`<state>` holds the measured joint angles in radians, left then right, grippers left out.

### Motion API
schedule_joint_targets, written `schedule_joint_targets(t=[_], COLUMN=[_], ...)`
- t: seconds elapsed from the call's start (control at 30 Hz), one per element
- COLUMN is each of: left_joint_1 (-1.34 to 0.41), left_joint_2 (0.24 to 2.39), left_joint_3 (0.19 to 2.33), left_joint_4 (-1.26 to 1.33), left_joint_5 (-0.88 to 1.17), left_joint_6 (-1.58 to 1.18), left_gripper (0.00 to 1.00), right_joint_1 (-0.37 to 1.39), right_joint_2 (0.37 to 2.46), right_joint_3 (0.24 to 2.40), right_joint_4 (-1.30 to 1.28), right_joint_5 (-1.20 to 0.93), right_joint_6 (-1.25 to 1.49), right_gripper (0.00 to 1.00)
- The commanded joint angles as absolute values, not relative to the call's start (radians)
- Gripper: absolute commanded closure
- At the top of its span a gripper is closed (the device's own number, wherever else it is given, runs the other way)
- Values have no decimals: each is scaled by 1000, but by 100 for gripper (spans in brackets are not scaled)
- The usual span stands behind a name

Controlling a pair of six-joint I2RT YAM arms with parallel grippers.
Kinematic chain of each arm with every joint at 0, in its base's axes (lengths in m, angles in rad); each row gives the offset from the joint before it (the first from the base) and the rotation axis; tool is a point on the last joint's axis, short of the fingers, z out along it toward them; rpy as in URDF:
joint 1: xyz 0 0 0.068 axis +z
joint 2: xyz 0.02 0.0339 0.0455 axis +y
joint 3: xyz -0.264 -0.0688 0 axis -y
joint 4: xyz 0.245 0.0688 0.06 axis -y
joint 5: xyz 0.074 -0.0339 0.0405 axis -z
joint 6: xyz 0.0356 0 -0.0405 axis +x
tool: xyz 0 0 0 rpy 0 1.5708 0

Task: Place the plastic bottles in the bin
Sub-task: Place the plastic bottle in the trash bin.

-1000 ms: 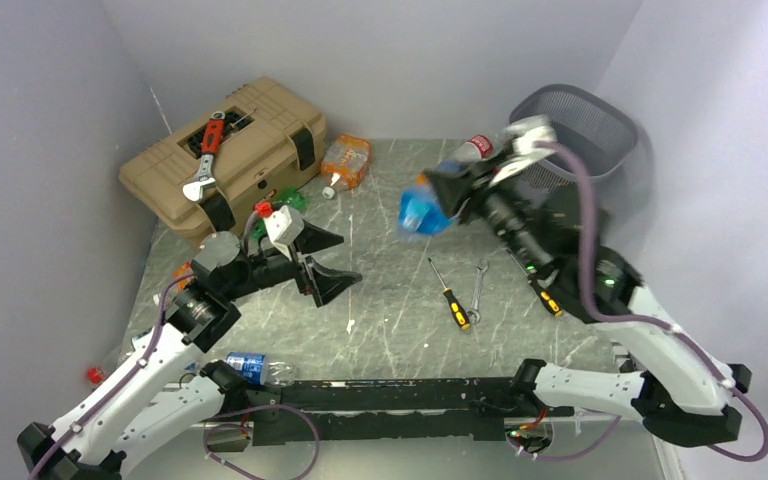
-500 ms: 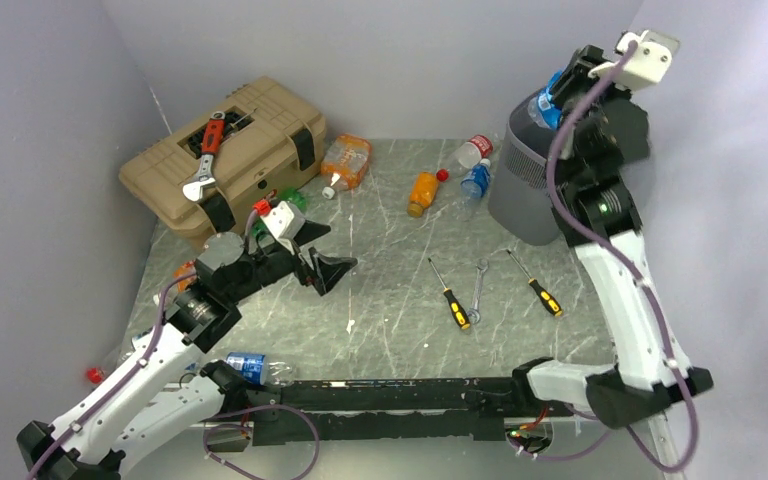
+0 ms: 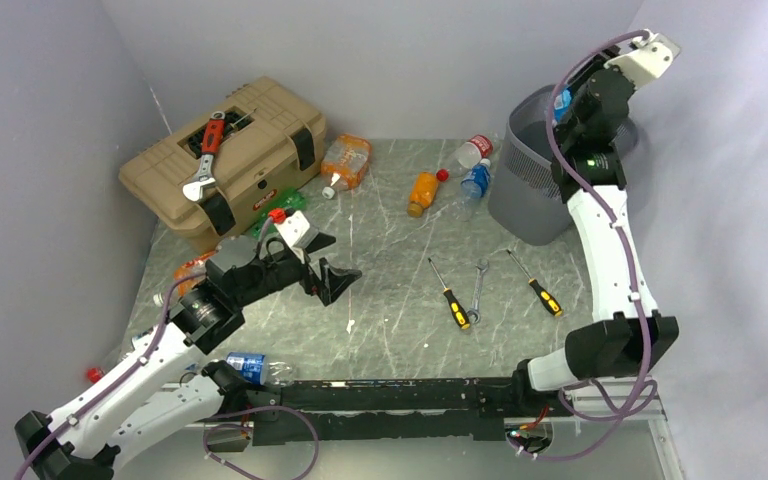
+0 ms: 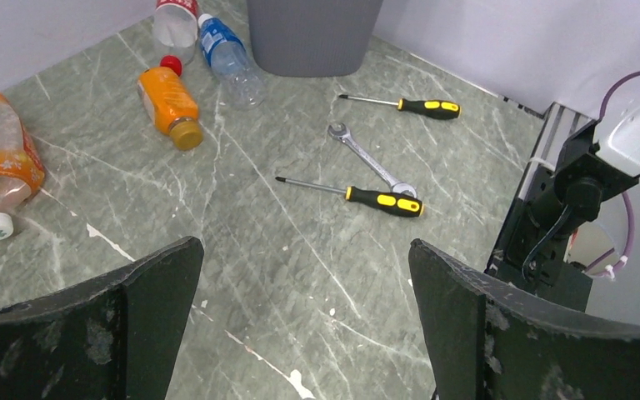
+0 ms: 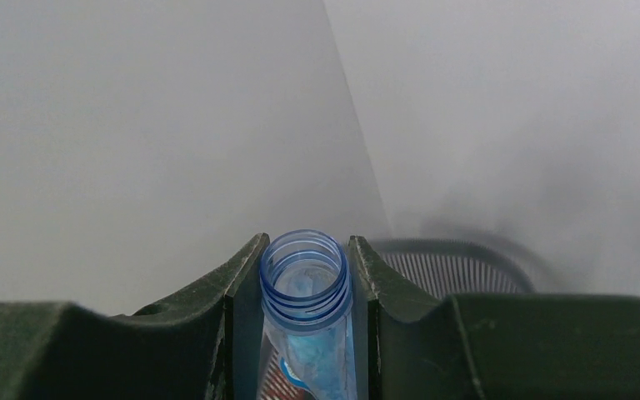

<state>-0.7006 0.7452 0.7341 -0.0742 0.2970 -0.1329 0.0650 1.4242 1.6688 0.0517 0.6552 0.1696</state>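
Plastic bottle (image 5: 304,287), blue-tinted, uncapped: clamped at the neck in the narrowly set right gripper (image 5: 304,250), raised over the bin (image 3: 525,200), upper right of the top view. Left gripper (image 4: 304,258): jaws spread wide, holding nothing. Risk: if let go off-centre, it may hit the rim and drop onto the table (image 3: 390,300).

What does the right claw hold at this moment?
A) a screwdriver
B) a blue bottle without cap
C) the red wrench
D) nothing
B: the right wrist view shows the right claw closed on a capless blue bottle, up by the bin.
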Motion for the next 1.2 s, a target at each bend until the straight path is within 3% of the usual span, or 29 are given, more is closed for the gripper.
schedule_joint_targets(t=[0.0, 0.47, 0.63, 0.73, 0.83, 0.93, 1.17], left_joint_1=[-714, -718, -718, -719, -719, -719, -719], left_joint_2=[764, 793, 802, 801, 799, 804, 818], left_joint_3=[785, 799, 808, 809, 808, 815, 827], left_joint_4=[-82, -108, -119, -120, -121, -130, -149], left_joint_5=[304, 293, 321, 321, 313, 308, 290], left_joint_6=[-104, -97, -89, -90, -92, -89, -96], left_gripper=[1, 1, 0, 1, 1, 1, 1], right_joint_1=[35, 5, 5, -21, -24, -23, -12], right_joint_2=[1448, 1539, 1527, 1511, 1500, 1496, 1406], right_joint_3=[1601, 1555, 1500, 1459, 1462, 1503, 1560], right_joint_4=[72, -67, -78, -68, -80, -106, -113], right_joint_5=[610, 509, 523, 509, 499, 491, 418], right_joint_6=[268, 273, 250, 262, 278, 280, 333], right_gripper=[100, 98, 76, 39, 21, 13, 7])
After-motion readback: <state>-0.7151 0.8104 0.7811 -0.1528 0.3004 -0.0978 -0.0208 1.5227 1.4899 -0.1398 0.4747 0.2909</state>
